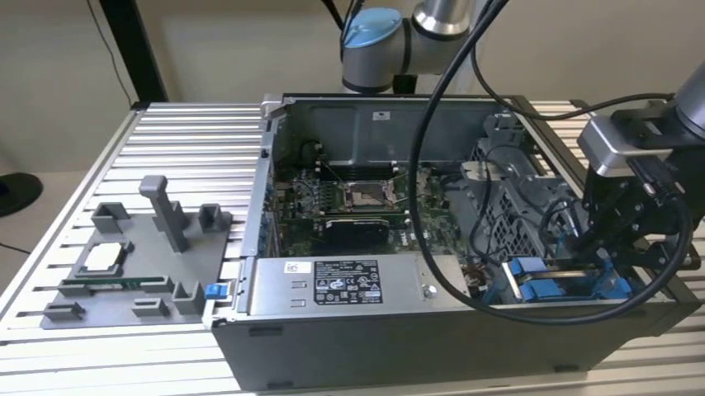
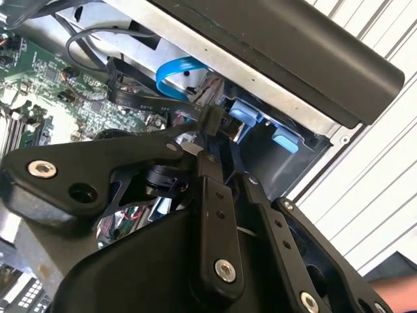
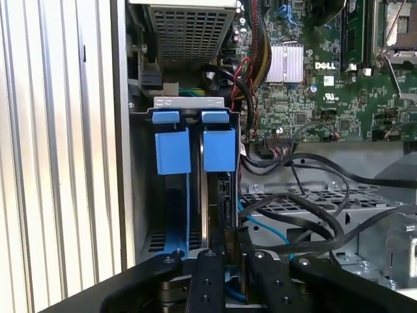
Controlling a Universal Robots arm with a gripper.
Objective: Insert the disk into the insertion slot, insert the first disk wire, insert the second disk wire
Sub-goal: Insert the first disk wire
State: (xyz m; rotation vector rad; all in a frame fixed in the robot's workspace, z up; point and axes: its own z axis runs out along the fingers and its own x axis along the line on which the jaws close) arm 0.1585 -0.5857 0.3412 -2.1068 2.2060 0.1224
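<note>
Fingers, nearly pressed together, pinch a black disk wire near the blue-clipped insertion slot.

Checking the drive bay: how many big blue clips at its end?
2. In the first wrist view, one blue clip sits at the insertion slot on the motherboard side; the other blue clip is beside it. More may be hidden.

Silver arm w/ blue joint cap, blk end effector (silver screws).
</note>
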